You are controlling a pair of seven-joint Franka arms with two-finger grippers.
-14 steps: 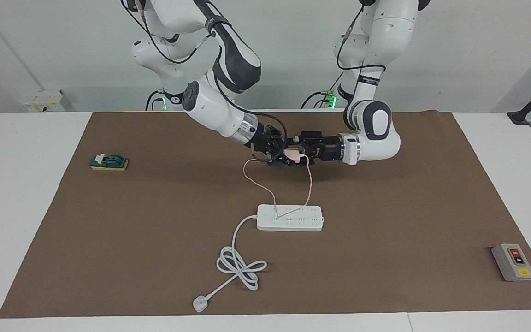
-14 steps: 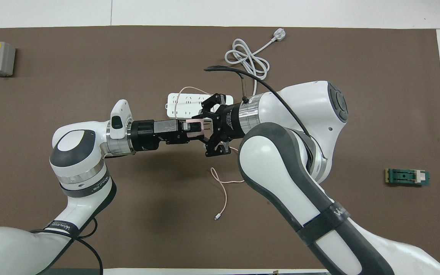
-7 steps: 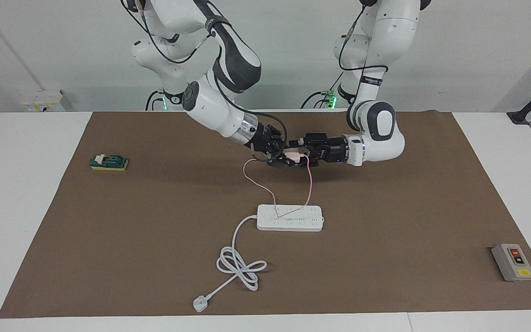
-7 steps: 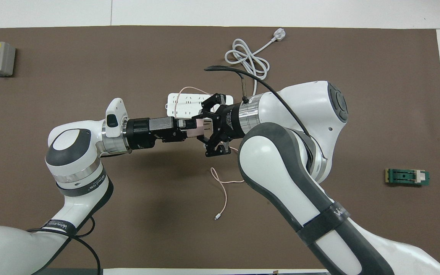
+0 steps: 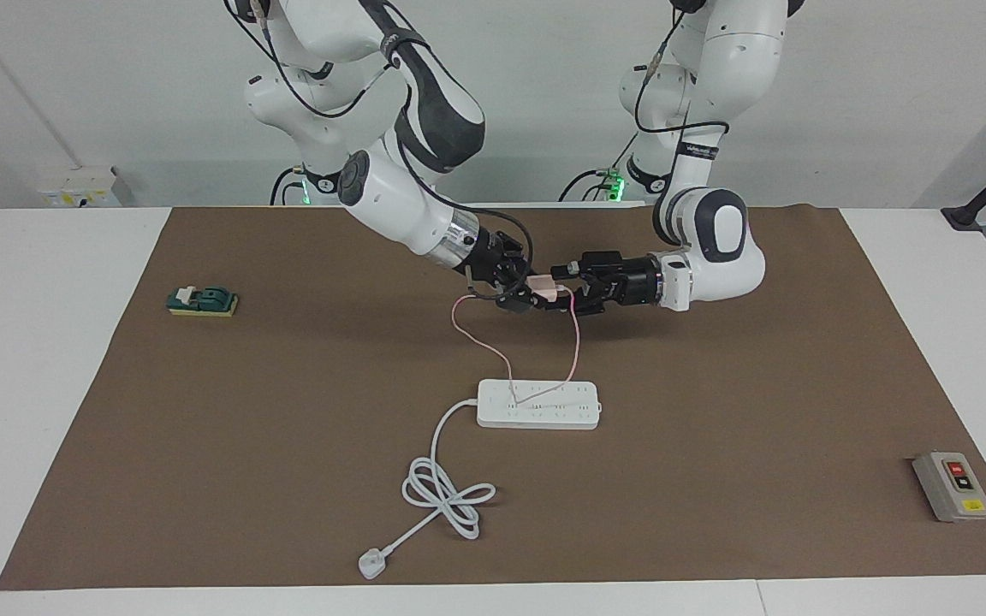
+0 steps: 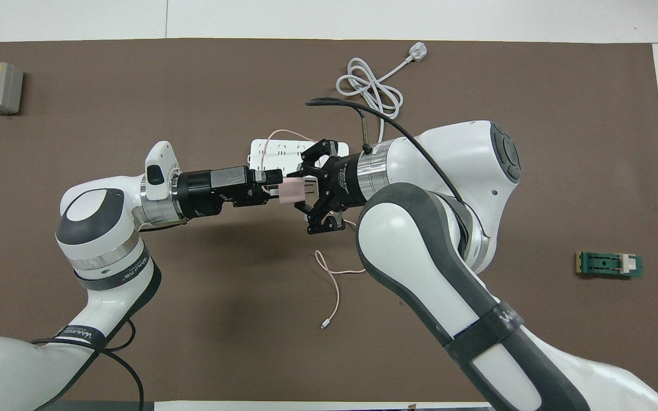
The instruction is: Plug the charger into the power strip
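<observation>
I see a white desk (image 5: pixel 48 359) under brown paper (image 5: pixel 715 479), white wall above. Right gripper (image 5: pixel 536 295) fingers clamp the charger (image 5: pixel 547 289) over the paper, power strip (image 5: pixel 539 404) below; left gripper (image 5: pixel 568 289) fingers wide beside it.

arms: glossy white shells | dark grey joints | black cables

The small pale pink cube-shaped charger (image 5: pixel 548 291) hangs in mid-air, its thin pink cable (image 5: pixel 576 342) draped onto the long white rectangular power strip (image 5: pixel 539 404), which lies flat mid-worktop.

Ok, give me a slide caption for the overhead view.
Right gripper holds the pink charger above the power strip while the left gripper stands open.
</observation>
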